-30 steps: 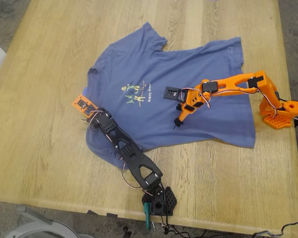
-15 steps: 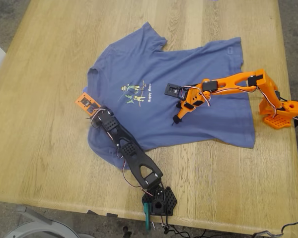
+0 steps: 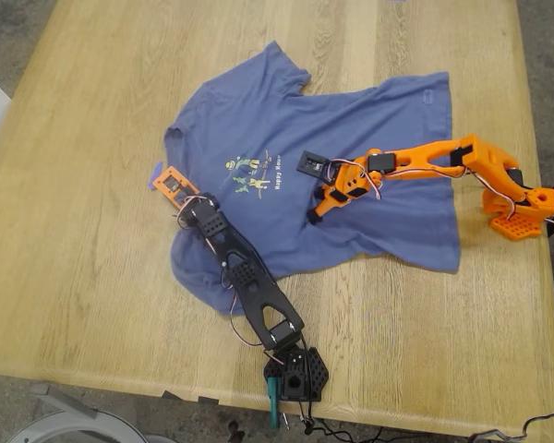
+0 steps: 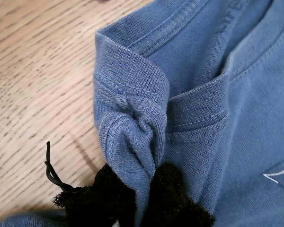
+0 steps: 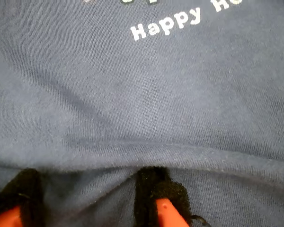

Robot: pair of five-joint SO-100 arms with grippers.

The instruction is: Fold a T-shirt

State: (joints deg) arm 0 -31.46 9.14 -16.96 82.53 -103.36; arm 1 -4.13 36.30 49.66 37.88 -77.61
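The shirt (image 3: pixel 314 166) lies spread on the table (image 3: pixel 74 231), in the middle of the exterior view, with its collar toward that view's left and its hem toward the right. Its picture and white words (image 3: pixel 279 179) face up. My first gripper (image 3: pixel 171 182) is at the collar. In the first wrist view its black pads (image 4: pixel 170 189) are pressed together on a bunched bit of collar (image 4: pixel 137 127), so it is holding the shirt. My second gripper (image 3: pixel 314 214) is down on the middle of the shirt, just below the words. In the second wrist view its pads (image 5: pixel 154 187) sit narrow, apart, with a low ridge of cloth (image 5: pixel 146 151) in front of them. I cannot tell if they have any cloth between them. What could go wrong? The collar bit is small and thick, so it may slip out if I pull hard. If my second gripper pushes the cloth and does not pinch it, the shirt may just wrinkle into a lump. Then the fold would come out crooked. There are no boxes, bins or bowls here, so nothing is inside anything.
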